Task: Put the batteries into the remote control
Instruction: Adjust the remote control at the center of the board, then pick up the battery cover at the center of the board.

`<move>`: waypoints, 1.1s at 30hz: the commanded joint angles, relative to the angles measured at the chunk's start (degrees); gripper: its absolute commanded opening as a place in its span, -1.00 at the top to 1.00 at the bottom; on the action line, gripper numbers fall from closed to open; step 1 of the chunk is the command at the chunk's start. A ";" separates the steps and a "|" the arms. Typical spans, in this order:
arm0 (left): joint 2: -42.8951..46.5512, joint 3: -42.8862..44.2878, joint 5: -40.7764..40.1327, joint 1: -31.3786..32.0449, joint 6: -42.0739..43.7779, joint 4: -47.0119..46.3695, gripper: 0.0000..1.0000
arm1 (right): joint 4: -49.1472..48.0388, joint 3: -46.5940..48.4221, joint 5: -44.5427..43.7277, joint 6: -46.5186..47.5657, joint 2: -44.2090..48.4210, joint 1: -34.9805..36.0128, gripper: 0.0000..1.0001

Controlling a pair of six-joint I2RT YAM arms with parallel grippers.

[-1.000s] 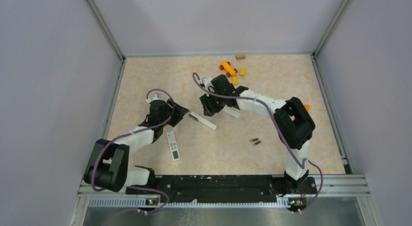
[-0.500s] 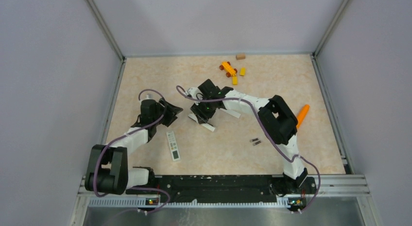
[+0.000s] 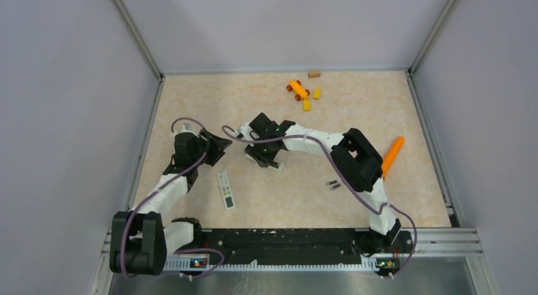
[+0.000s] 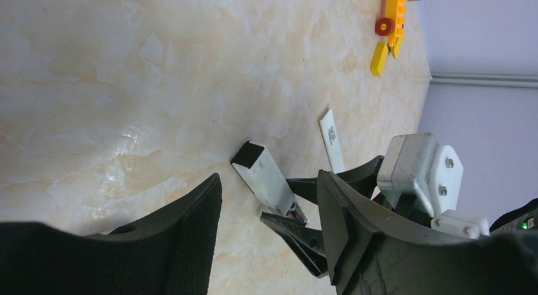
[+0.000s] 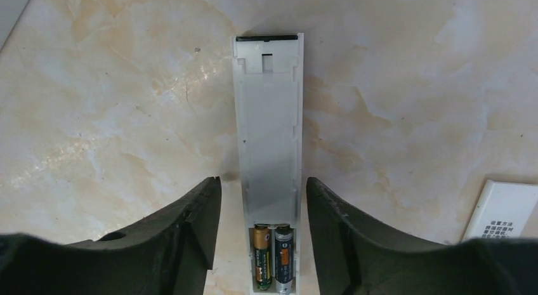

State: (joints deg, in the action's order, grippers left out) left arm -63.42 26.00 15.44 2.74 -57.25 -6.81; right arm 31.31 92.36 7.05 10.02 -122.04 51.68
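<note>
Matt plastic remote control point(image 5: 266, 130), glossy tabletop point(image 5: 95, 117)

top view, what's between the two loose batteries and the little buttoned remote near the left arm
Nothing. In the top view, the tabletop between the loose batteries and the buttoned remote is bare.

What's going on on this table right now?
The right gripper straddles an opened white remote lying on the table, at the end where two batteries already sit. Its back cover lies beside it. The left gripper hovers nearby, open and empty. Two loose batteries lie farther off.
</note>
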 commanded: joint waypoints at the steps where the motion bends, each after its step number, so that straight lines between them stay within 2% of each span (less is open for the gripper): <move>1: 2.43 -0.39 0.29 -0.82 2.31 2.12 -0.23 | -0.98 -0.01 -3.28 -1.66 6.01 0.47 -0.17; 6: 2.26 0.38 1.02 -1.42 3.66 2.94 -0.34 | -2.78 -3.51 -0.13 -2.99 12.78 -3.50 -0.48; 8: 2.14 0.69 1.12 -1.59 4.21 2.94 -0.41 | -3.37 -4.41 0.62 -3.21 14.32 -6.20 -0.49; 10: 2.51 1.09 1.04 -1.56 5.59 3.02 -0.68 | -3.11 -4.54 -0.20 -3.02 14.25 -9.10 -0.46; 12: 3.31 1.60 -0.51 -1.67 6.47 4.12 -0.95 | -1.25 -3.06 -1.21 -1.47 12.45 -11.10 -0.35; 16: 4.80 2.90 -2.35 -2.14 8.21 5.24 -0.97 | 3.87 2.14 -3.95 2.75 6.21 -12.49 -0.22; 24: 5.17 5.32 -0.63 -2.35 10.66 6.41 -0.97 | 7.81 12.19 -3.57 4.95 -5.07 -15.25 -0.25; 33: 3.45 7.05 5.59 -2.34 11.92 4.56 -0.98 | 9.15 14.10 -2.74 6.26 -7.97 -15.68 -0.20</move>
State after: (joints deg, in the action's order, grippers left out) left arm -59.42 30.33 17.41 0.67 -47.55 0.08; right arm 38.70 104.22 3.66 14.48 -128.20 36.47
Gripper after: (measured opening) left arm 0.986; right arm 0.609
